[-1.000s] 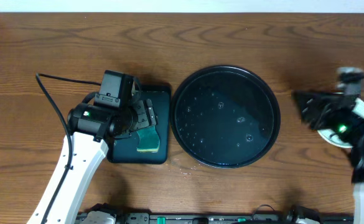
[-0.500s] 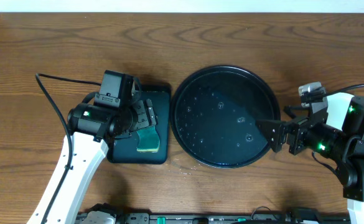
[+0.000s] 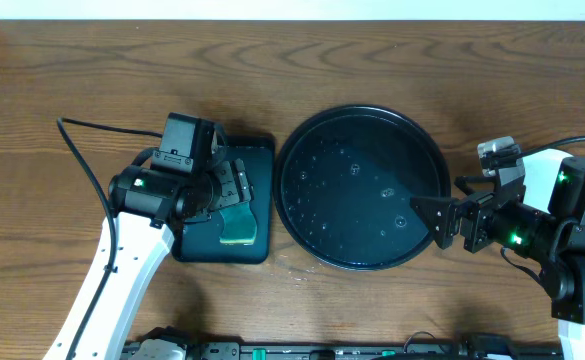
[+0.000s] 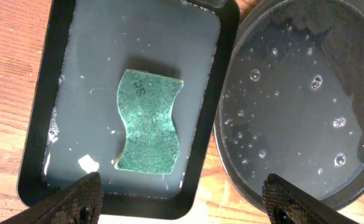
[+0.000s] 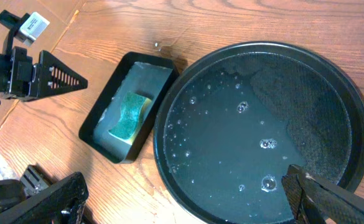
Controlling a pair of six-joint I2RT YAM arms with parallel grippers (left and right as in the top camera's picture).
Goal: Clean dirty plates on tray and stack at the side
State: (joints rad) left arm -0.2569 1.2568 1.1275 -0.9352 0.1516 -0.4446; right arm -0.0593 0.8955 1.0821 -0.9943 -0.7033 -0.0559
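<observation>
The large round black tray [image 3: 363,111] stands mid-table with a film of water and bubbles and no plates on it; it also shows in the left wrist view [image 4: 294,93] and the right wrist view [image 5: 231,143]. A white plate shows partly behind my right gripper in the overhead view. My left gripper [image 3: 234,195] hovers open and empty [image 4: 182,208] over the green sponge [image 4: 147,121]. My right gripper [image 3: 438,217] is open and empty [image 5: 188,208]. It hovers at the round tray's right edge and points left across it.
The sponge [image 3: 237,228] lies in soapy water in a small dark teal rectangular tray [image 3: 197,245] just left of the round tray, also seen from the right wrist [image 5: 107,121]. Bare wood tabletop [image 3: 372,50] lies behind both trays. The left arm's cable [image 3: 82,125] trails left.
My right arm has swung in from the far right of the table to the round tray's right edge and now holds still. The left arm has not moved.
</observation>
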